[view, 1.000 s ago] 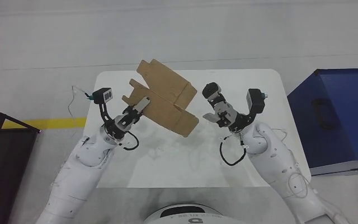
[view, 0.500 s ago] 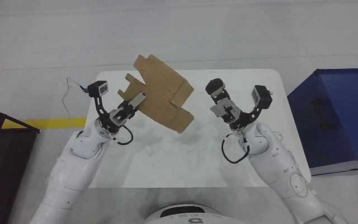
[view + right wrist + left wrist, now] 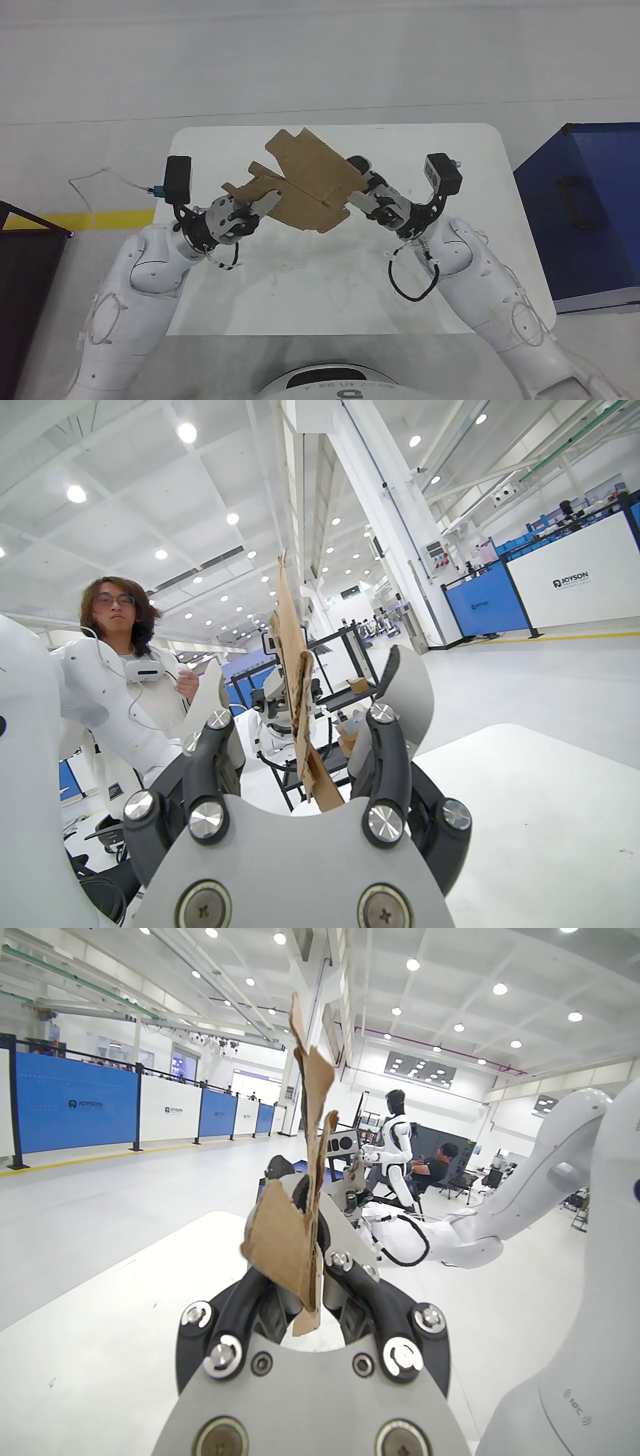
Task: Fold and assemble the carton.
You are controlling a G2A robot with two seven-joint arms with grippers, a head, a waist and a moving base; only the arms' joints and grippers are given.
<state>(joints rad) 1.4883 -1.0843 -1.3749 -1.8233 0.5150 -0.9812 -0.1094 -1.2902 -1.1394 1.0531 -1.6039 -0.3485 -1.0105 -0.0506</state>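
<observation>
**Flattened carton gripped on one side, straddled on the other**

Nearest the robot, the left end effector (image 3: 250,205) is clenched on the flat brown corrugated cardboard carton (image 3: 310,180). It pinches a flap at the carton's left end. In the left wrist view, the left end effector (image 3: 310,1188) has its fingers pressed against both faces of the board. The carton (image 3: 282,1238) shows edge-on there, rising out of the grip with torn, layered edges.

On the other side, the right end effector (image 3: 362,187) sits at the carton's right edge. In the right wrist view, the right end effector (image 3: 305,680) is released, with its fingers spread wide. The thin edge of the carton (image 3: 292,680) stands in the gap between them, and whether it touches either finger cannot be told.

The carton is collapsed flat and hangs between the two arms over the middle of the white, round-cornered tabletop (image 3: 450,160). Its broad face is turned upward and its notched flaps point toward the far-left side.

On the grey floor to the right of the tabletop is a dark blue bin (image 3: 590,220). A yellow stripe (image 3: 100,218) runs along the floor to the left.
</observation>
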